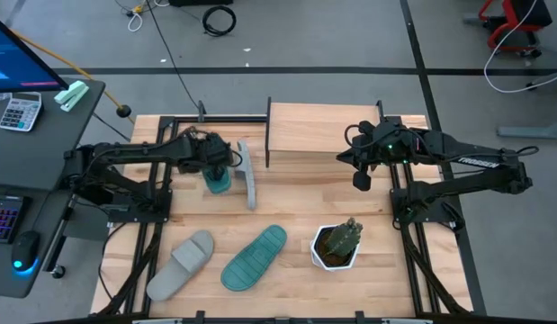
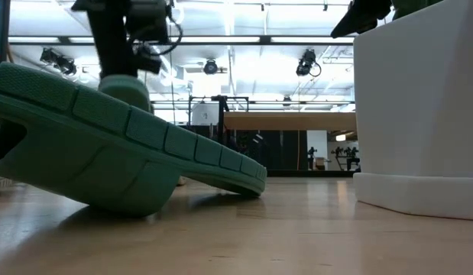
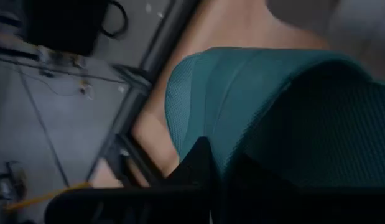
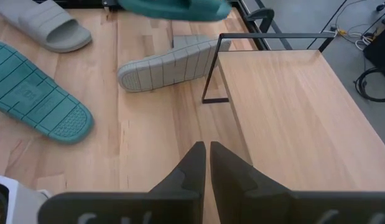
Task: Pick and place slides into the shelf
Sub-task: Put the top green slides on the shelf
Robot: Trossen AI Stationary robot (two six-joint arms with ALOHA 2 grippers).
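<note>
My left gripper (image 1: 216,168) is shut on a teal slide (image 1: 219,184) left of the shelf (image 1: 345,130). In the right wrist view this slide (image 4: 173,7) hangs above the tabletop. A grey slide (image 4: 167,65) lies on its side edge, its sole showing, next to the shelf's black leg (image 4: 211,68). Another teal slide (image 1: 255,257) and another grey slide (image 1: 181,264) lie flat near the table's front. My right gripper (image 4: 206,155) is shut and holds nothing, above the shelf's right part. My left gripper pinches the teal slide between its two fingers (image 3: 198,165), where the lighter ribbed rubber (image 3: 198,106) meets a darker part; which part of the slide that is, I cannot tell. The fingers slant down from the table's left. The slide hangs below them, clear of the table.
A white pot with a green plant (image 1: 336,245) stands near the front right. In the low view the near teal slide (image 2: 129,153) and the pot (image 2: 419,114) fill the foreground, with the shelf (image 2: 289,121) behind. Bare wood lies between the slides and the shelf.
</note>
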